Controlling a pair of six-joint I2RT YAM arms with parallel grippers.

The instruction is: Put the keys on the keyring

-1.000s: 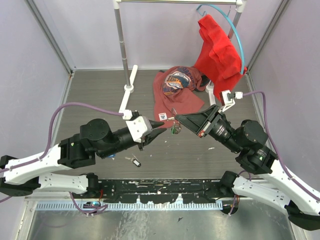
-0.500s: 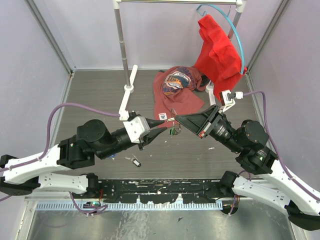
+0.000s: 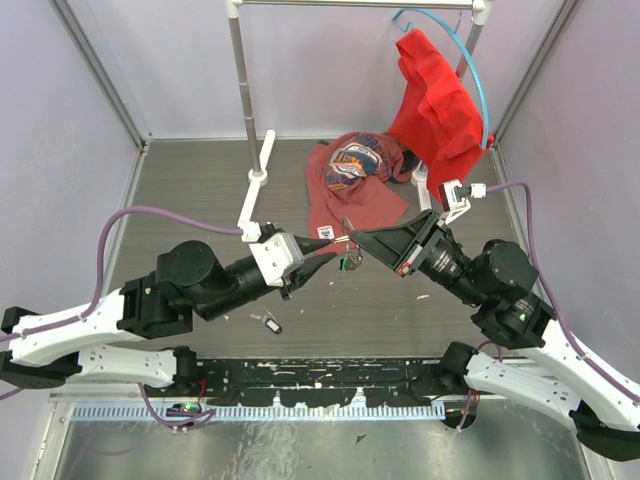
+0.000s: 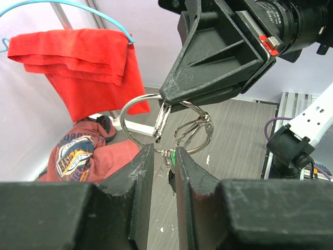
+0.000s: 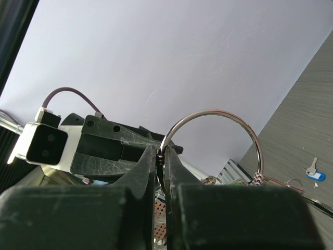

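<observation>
The keyring [image 4: 136, 107] is a silver wire ring held up in the air between the two arms. My right gripper [image 3: 352, 234] is shut on its wire, as the right wrist view [image 5: 161, 151] shows. A green tag [image 4: 173, 159] and small keys [image 4: 160, 121] hang from it. My left gripper [image 4: 163, 152] is open a narrow gap just short of the green tag and its metal link, just under the ring. In the top view the left gripper [image 3: 332, 257] nearly meets the right one. A loose key [image 3: 270, 322] lies on the table near the left arm; it also shows in the right wrist view [image 5: 312, 170].
A red printed shirt [image 3: 352, 175] lies on the table behind the grippers. A red cloth [image 3: 438, 105] hangs on a blue hanger from a metal rack [image 3: 240, 80]. A white stand [image 3: 259, 178] rises at the back left. Purple walls close in both sides.
My left gripper has edged forward and up to the hanging tag, and its jaws have opened slightly. The right gripper has kept still with the ring.
</observation>
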